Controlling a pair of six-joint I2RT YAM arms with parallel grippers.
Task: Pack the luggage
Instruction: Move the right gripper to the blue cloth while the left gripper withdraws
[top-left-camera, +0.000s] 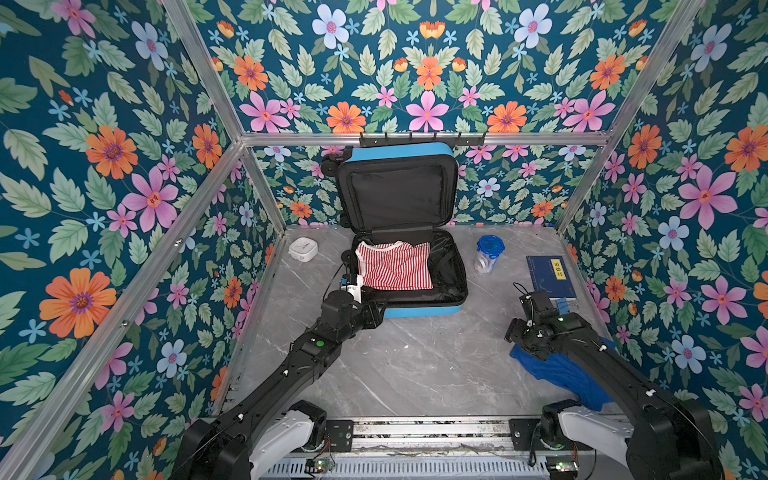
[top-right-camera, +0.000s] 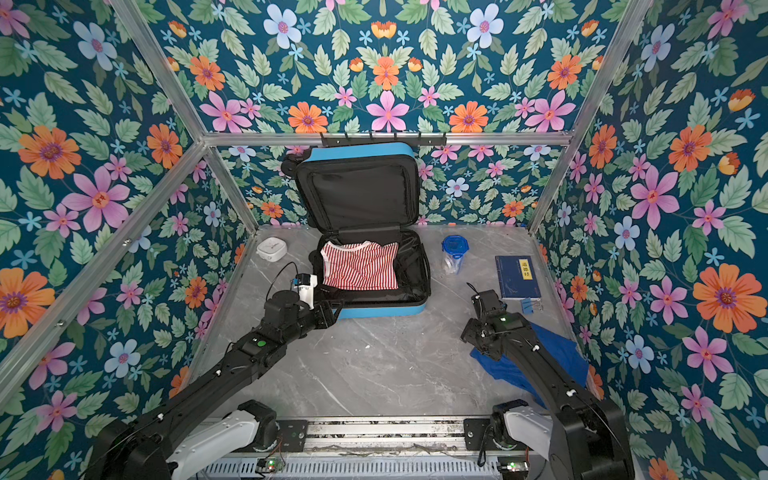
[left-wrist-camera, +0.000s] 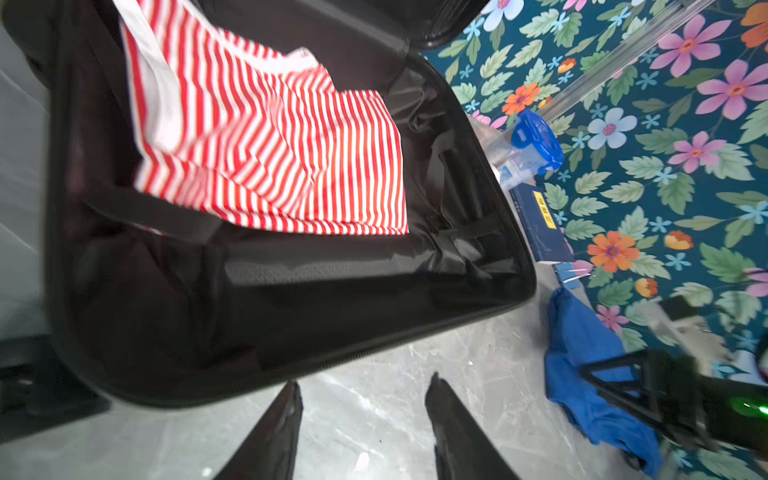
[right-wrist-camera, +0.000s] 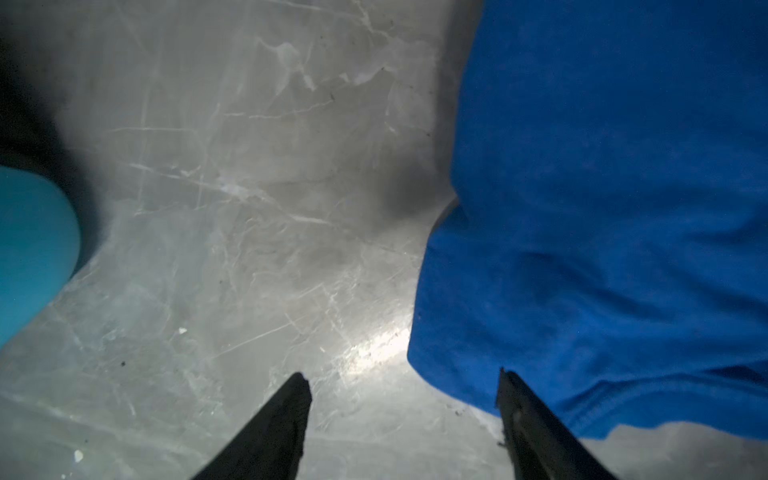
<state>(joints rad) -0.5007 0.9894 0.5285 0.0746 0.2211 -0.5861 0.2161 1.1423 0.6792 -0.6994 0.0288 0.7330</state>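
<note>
You are looking at a tabletop (top-left-camera: 415, 374) that is showing as smooth grey marble-look stone, shining glossy under the light. The luggage (top-left-camera: 424, 311) is showing a smooth hard plastic shell and matt black fabric lining. Inside it, striped cloth (top-left-camera: 395, 268) is lying creased. At four o'clock, blue cloth (right-wrist-camera: 602, 208) is looking matt and soft.

Dark-blue book (top-left-camera: 549, 276) carries a yellow label (top-left-camera: 555, 266) reading 道德经

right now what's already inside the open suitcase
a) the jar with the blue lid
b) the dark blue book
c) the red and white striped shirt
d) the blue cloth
c, the striped shirt lies in the suitcase, while the book, blue cloth and jar are out on the table.
</note>
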